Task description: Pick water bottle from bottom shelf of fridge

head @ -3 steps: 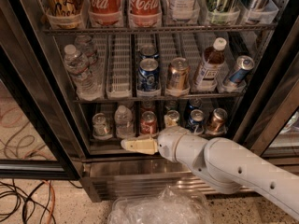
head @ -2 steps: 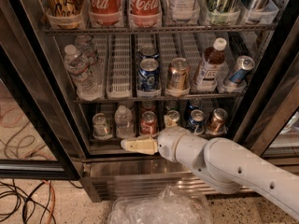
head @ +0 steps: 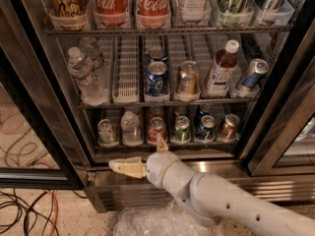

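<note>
The water bottle [head: 131,128], small and clear with a white cap, stands upright in the second lane from the left on the bottom shelf [head: 211,145] of the fridge [head: 58,77]. A silver-topped can [head: 106,132] stands left of it and a red can [head: 156,128] right of it. My gripper [head: 139,155] is in front of the shelf's front edge, below and slightly right of the bottle, not touching it. It is open and empty, one cream finger pointing left, the other up.
More cans fill the bottom shelf to the right [head: 205,127]. The rack above holds larger water bottles [head: 83,75], cans and a brown-liquid bottle [head: 221,68]. A crumpled plastic bag [head: 147,224] lies below my arm. Cables [head: 24,210] lie on the floor at left. The open door frame [head: 288,127] stands at right.
My gripper and forearm have moved down and to the left, from level with the bottom shelf's front to just below its edge. The bottles and cans have not moved.
</note>
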